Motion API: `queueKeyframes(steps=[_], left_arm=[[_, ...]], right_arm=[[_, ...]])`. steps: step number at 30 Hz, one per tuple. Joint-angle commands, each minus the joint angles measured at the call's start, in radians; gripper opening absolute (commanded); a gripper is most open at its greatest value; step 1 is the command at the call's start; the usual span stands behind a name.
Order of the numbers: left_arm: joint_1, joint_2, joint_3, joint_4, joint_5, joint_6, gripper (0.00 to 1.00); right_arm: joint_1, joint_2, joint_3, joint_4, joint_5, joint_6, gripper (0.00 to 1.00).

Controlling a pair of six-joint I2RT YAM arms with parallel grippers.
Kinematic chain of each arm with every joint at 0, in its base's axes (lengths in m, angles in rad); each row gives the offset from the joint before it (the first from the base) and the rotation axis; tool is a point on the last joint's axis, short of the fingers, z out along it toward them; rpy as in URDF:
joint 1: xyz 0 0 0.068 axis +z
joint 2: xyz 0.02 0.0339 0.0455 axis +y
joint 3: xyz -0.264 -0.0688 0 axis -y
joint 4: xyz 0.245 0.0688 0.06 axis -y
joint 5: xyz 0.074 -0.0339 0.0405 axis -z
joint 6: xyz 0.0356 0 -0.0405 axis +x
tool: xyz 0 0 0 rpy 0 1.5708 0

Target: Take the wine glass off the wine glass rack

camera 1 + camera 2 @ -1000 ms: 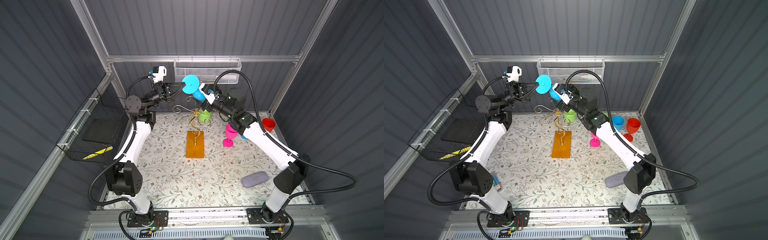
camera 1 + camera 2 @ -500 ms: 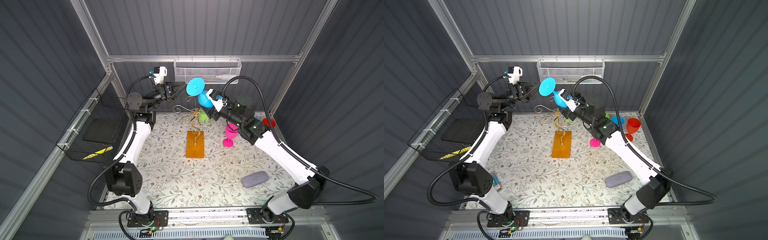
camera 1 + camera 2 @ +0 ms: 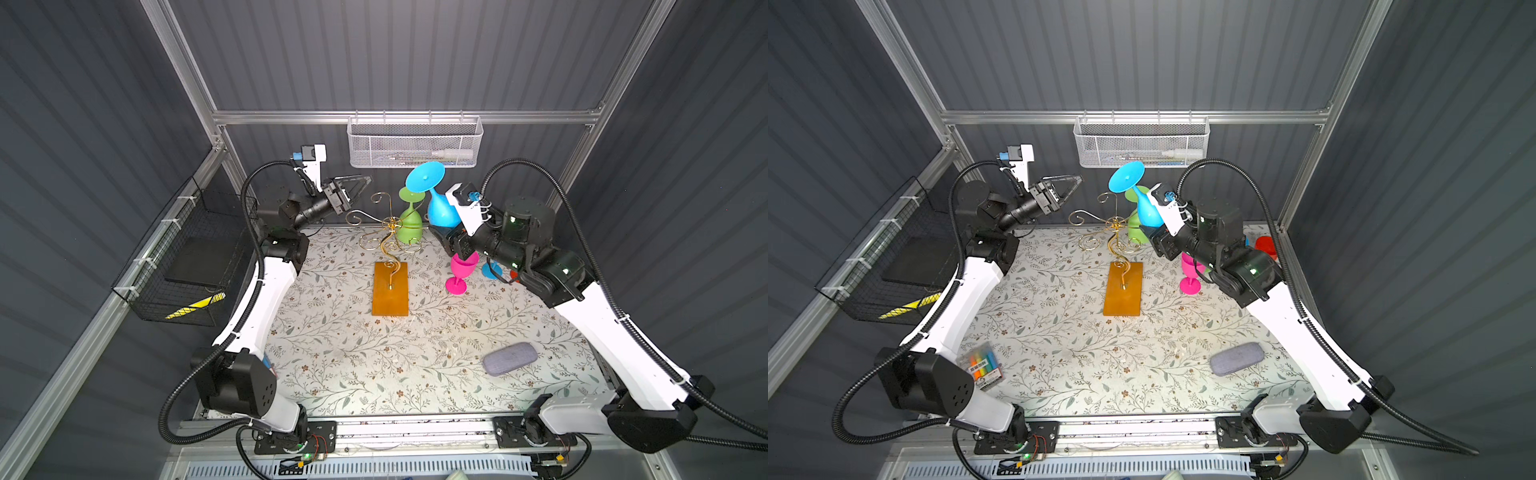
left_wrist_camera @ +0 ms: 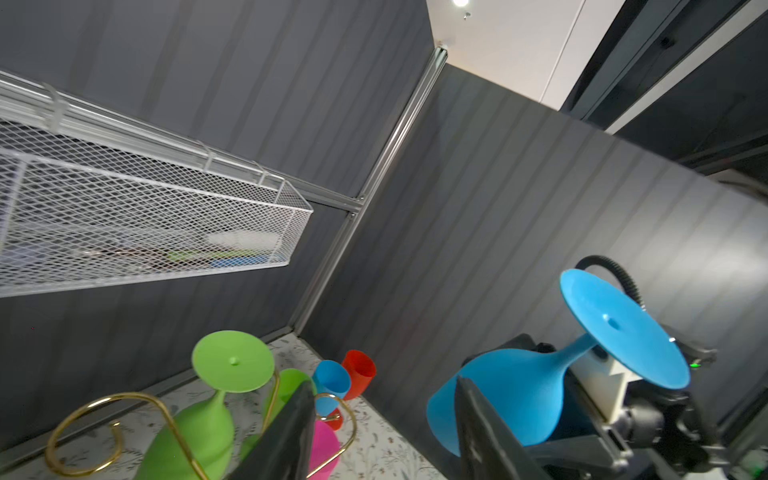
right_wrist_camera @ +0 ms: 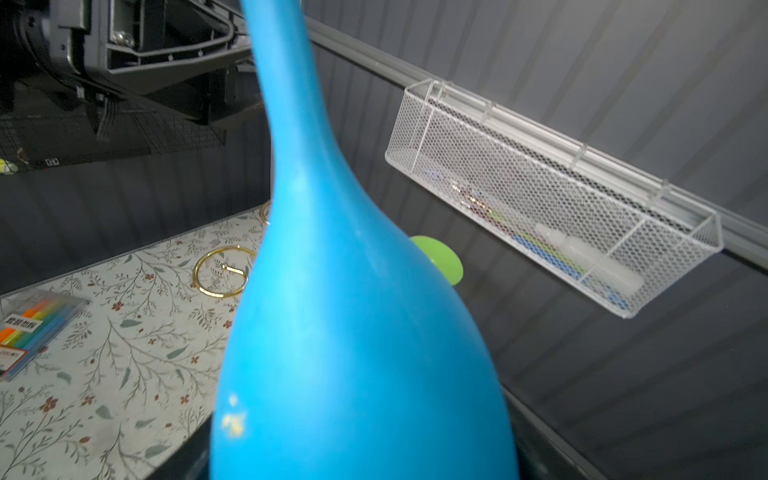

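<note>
The blue wine glass (image 3: pixel 439 210) (image 3: pixel 1147 210) is upside down, foot up and tilted, clear of the rack and to its right. My right gripper (image 3: pixel 442 232) (image 3: pixel 1153 232) is shut on its bowl, which fills the right wrist view (image 5: pixel 353 332). The gold wire wine glass rack (image 3: pixel 390 291) (image 3: pixel 1123 291) stands mid-table on its amber base. A green glass (image 3: pixel 409 224) (image 4: pixel 195 432) still hangs on it. My left gripper (image 3: pixel 366 183) (image 3: pixel 1077 180) (image 4: pixel 383 382) is open and empty, high and left of the rack, apart from the blue glass (image 4: pixel 511 399).
A white mesh basket (image 3: pixel 415 145) hangs on the back wall just above the glass's foot. A black wire basket (image 3: pixel 187 266) hangs on the left wall. A pink glass (image 3: pixel 461 270), blue cup (image 3: pixel 492 270), red cup (image 3: pixel 1266 245), grey case (image 3: pixel 510 358) and marker pack (image 3: pixel 980 365) lie around.
My left gripper has opened and let go of the blue glass's foot. The right gripper keeps the bowl and has carried the glass a little to the right.
</note>
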Motion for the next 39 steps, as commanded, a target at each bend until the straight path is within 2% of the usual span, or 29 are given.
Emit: queueKeyframes(steps=[1,6,9,12,23,34,39], left_arm=[[-0.059,-0.052,-0.057,-0.110,-0.118,0.505,0.56],[-0.158,-0.103,-0.189,-0.050,-0.219,0.918,0.55],[-0.191,-0.113,-0.211,-0.020,-0.223,1.034,0.53],[-0.213,-0.118,-0.225,0.019,-0.224,1.096,0.52],[-0.239,-0.121,-0.234,0.116,-0.255,1.118,0.50],[-0.265,-0.104,-0.206,0.112,-0.219,1.119,0.50],[-0.268,-0.112,-0.201,0.113,-0.227,1.118,0.47]], right_arm=[[0.004,-0.011,0.049,-0.182,0.041,0.061,0.58],[0.004,0.005,0.090,-0.271,0.052,0.089,0.57],[0.003,0.027,0.113,-0.302,0.058,0.092,0.57],[0.004,0.056,0.147,-0.334,0.044,0.102,0.57],[0.013,0.114,0.191,-0.381,-0.004,0.133,0.55],[0.039,0.156,0.202,-0.400,-0.044,0.147,0.54],[0.045,0.178,0.219,-0.426,-0.053,0.155,0.53]])
